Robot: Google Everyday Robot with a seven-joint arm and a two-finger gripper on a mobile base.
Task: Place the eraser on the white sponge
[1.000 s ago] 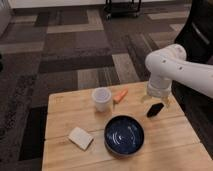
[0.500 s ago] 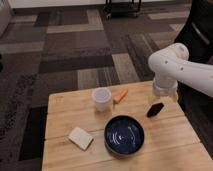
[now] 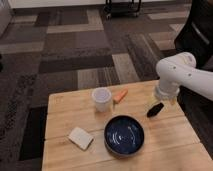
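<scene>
Lying on the desk (image 3: 65, 107) near its right edge, the eraser (image 3: 154, 110) slants, long axis running lower left to upper right. We see the pincer (image 3: 161, 101) just above its upper end, spread wide, its tips hard to make out and holding nothing we can discern. The white sponge (image 3: 80, 137) lies well apart, front left.

Eraser (image 3: 154, 110): near-black. White sponge (image 3: 80, 137): cream. Bowl (image 3: 124, 135): dark blue. Cup (image 3: 101, 98): white. Carrot-like piece (image 3: 120, 96): orange. Table (image 3: 65, 107): light wood. Carpet (image 3: 75, 50): grey-brown patchwork. Gripper (image 3: 161, 101), just above the eraser: white.
</scene>
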